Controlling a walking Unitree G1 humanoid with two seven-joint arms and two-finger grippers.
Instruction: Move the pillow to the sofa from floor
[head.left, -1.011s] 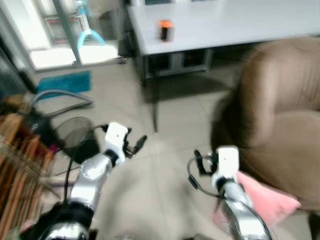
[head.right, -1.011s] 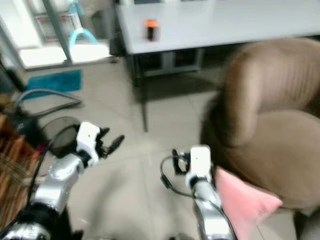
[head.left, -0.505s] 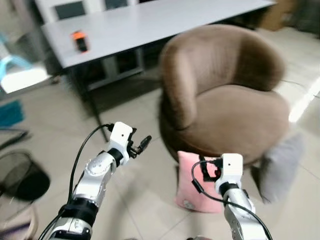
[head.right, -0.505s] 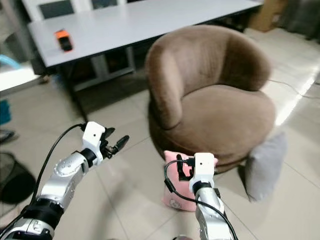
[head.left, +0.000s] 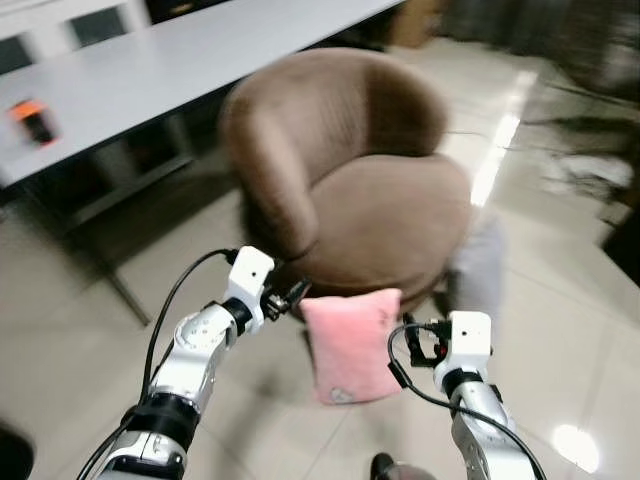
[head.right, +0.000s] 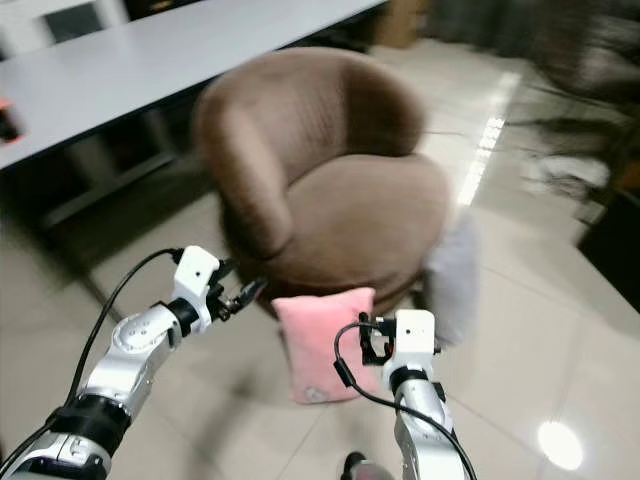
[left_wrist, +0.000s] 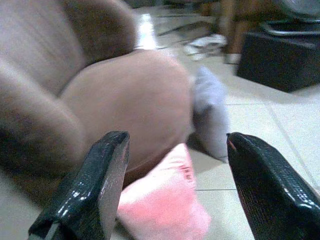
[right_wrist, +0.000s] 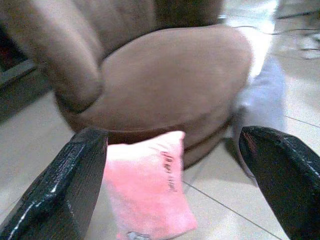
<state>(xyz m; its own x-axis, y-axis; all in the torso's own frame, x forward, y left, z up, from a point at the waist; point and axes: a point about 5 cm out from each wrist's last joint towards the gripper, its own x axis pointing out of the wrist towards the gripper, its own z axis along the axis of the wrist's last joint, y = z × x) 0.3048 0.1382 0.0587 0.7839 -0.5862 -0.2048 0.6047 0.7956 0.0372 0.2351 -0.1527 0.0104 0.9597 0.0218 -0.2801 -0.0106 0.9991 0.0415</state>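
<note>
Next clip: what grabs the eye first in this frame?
The pink pillow stands out, propped on the tiled floor against the front of the brown sofa chair. A grey pillow leans on the chair's right side. Both grippers are open and raised before the pink pillow, the left gripper and the right gripper flanking it.

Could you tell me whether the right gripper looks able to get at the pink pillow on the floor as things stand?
Probably yes: the right gripper is open, and nothing lies between it and the pink square pillow leaning against the brown armchair.
</note>
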